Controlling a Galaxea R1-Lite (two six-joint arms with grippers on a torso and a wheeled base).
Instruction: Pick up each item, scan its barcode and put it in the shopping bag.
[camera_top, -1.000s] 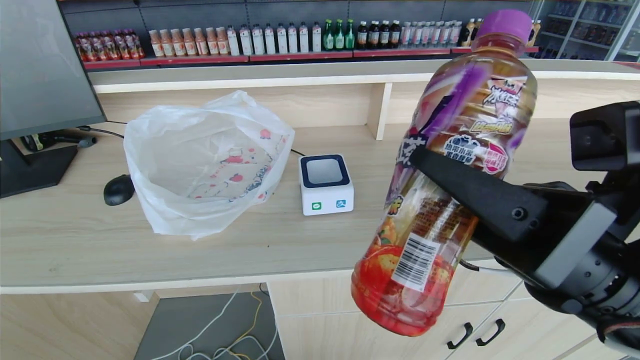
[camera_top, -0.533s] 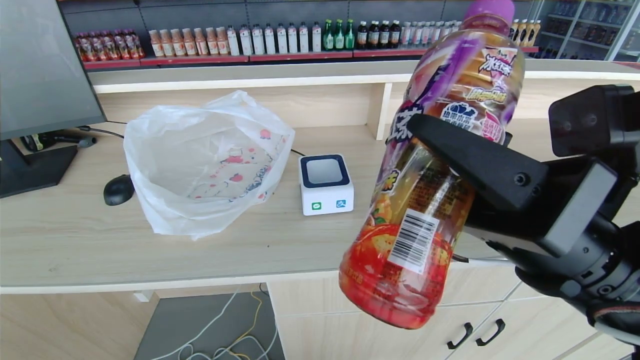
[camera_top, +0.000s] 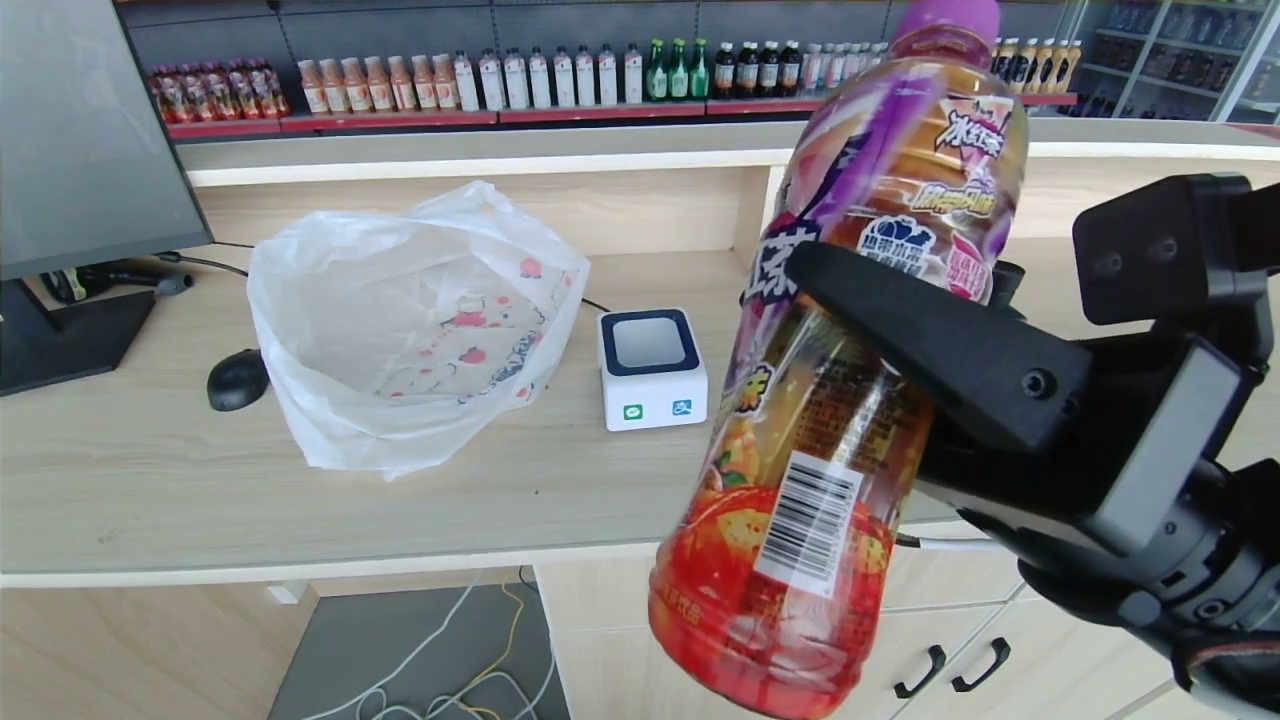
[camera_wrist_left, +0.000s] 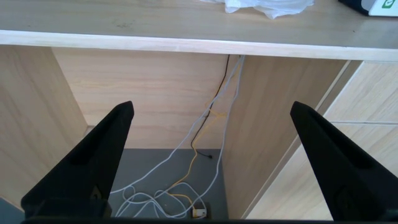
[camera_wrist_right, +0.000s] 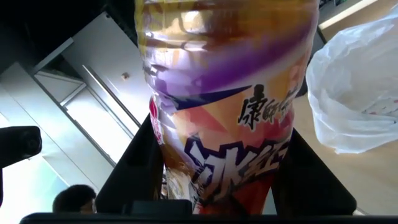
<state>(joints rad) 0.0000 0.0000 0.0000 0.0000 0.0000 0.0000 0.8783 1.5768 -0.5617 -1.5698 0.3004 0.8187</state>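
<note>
At a shop checkout, the right gripper (camera_top: 900, 285) is clamped around the middle of a clear plastic drink bottle with a purple cap and a purple-and-orange label (camera_top: 800, 500), 1 black finger (camera_top: 930, 340) lying across the label's front. The bottle hangs in the air at the right of the scene, above the near edge of the pale wooden counter (camera_top: 150, 480). It is tilted, its cap far and high and its red base near and low, and its white barcode patch (camera_top: 808, 520) faces the head camera.

To its left on the counter sits a white box scanner with a dark-rimmed window (camera_top: 652, 368), and just left of that a translucent white plastic shopping bag with red print (camera_top: 410, 320) stands open. A black mouse (camera_top: 237, 379) lies at the bag's left side, and a dark monitor (camera_top: 90, 130) stands at the far left. Rows of bottled drinks (camera_top: 560, 75) line the far shelf.

The left gripper (camera_wrist_left: 211, 118) is held in front of the counter's near edge — fingers spread wide, holding nothing — over loose cables (camera_wrist_left: 186, 180) on the floor.
</note>
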